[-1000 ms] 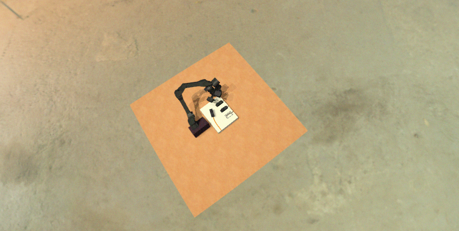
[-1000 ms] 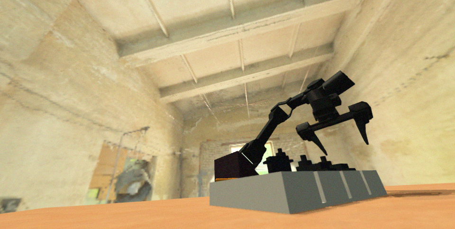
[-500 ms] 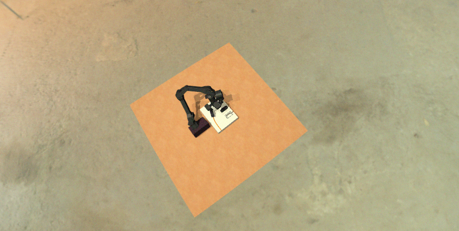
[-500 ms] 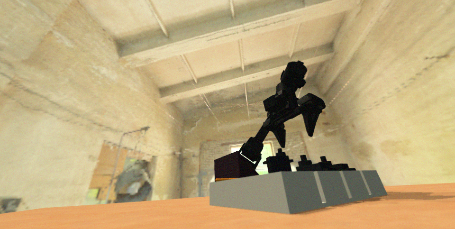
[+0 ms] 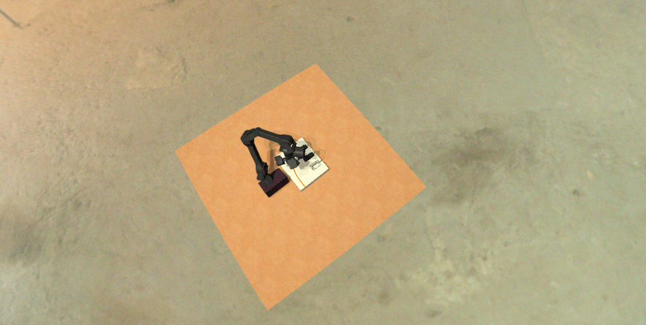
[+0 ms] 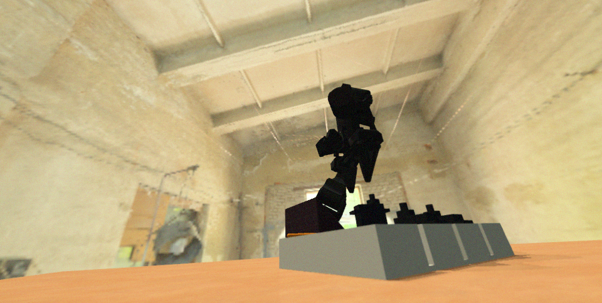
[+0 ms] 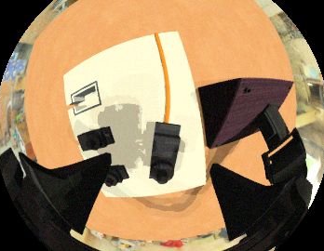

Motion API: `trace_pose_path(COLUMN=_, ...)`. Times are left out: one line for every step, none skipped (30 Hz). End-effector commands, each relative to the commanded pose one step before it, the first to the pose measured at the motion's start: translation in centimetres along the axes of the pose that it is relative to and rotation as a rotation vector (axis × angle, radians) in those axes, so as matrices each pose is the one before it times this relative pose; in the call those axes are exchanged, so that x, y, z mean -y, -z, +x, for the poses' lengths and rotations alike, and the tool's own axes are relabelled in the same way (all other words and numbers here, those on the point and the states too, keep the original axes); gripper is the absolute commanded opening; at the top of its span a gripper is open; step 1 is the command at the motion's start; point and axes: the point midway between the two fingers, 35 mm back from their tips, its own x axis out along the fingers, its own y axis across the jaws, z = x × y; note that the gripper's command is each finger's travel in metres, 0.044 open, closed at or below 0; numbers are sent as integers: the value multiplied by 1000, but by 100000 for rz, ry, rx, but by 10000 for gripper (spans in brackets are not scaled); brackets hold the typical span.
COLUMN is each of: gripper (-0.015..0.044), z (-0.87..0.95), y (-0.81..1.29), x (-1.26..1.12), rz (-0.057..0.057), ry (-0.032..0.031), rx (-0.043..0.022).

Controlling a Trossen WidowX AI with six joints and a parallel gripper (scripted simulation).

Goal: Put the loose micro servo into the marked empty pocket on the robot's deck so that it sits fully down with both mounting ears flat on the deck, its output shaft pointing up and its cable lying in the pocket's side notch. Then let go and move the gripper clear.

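The loose micro servo (image 6: 370, 213) (image 7: 165, 148) is black and stands on the pale deck (image 5: 309, 180) (image 6: 328, 251) (image 7: 125, 70), shaft up. Its orange cable (image 5: 298, 178) (image 7: 167, 84) runs straight across the deck. In the top view the arm hides the servo body. The outlined empty pocket (image 5: 315, 165) (image 7: 88, 92) lies near the opposite edge of the deck, its notch toward that edge. My gripper (image 6: 359, 186) (image 7: 162, 165) is open and empty, above the deck. In the wrist view the loose servo shows between its spread fingertips.
Two seated black servos (image 7: 96, 138) (image 7: 116, 176) stand in a row with the pocket; the left fingertip overlaps the farther one in the wrist view. The dark purple arm base (image 5: 273, 183) (image 6: 307, 219) (image 7: 246, 107) is beside the deck's cable side. An orange mat (image 5: 315, 237) lies beneath.
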Motion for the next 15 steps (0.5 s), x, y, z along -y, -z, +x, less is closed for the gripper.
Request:
trace_pose_path(gripper=440, z=198, y=-53, x=348, rz=1331, ry=891, rx=-1622)
trace_pose_path(gripper=440, z=182, y=0, x=-9, rz=-1, ry=-5, rx=2)
trace_pose_path(gripper=440, z=270, y=0, x=-10, rz=-2, ry=-6, rx=1)
trace_pose_path(gripper=440, z=381, y=1, x=-9, rz=-4, ry=-7, rx=-2)
trace_pose_path(gripper=440, z=392, y=-5, x=-15, rz=-5, ry=-5, rx=-7)
trace_pose_path(gripper=440, z=430, y=-5, x=-9, rz=-7, ry=-2, rx=-13)
trace_pose_path(gripper=440, z=432, y=1, x=8, rz=-8, ry=2, rx=-19)
trace_pose_path(gripper=440, z=286, y=6, x=18, rz=-6, ry=4, rx=-16)
trace_pose_path(gripper=440, z=73, y=10, x=22, rz=-1, ry=2, rx=-5)
trace_pose_path(gripper=440, z=24, y=3, x=7, rz=0, ry=1, rx=-2)
trace_pose_path(gripper=440, z=25, y=0, x=-1, rz=0, ry=-1, rx=0)
trace_pose_path(gripper=440, z=50, y=0, x=-2, rz=0, ry=-1, rx=0)
trace_pose_path(gripper=440, z=77, y=0, x=-3, rz=0, ry=-2, rx=1)
trace_pose_path(gripper=440, z=97, y=0, x=-3, rz=0, ry=-2, rx=0)
trace_pose_path(gripper=440, z=117, y=0, x=-3, rz=-1, ry=-2, rx=0)
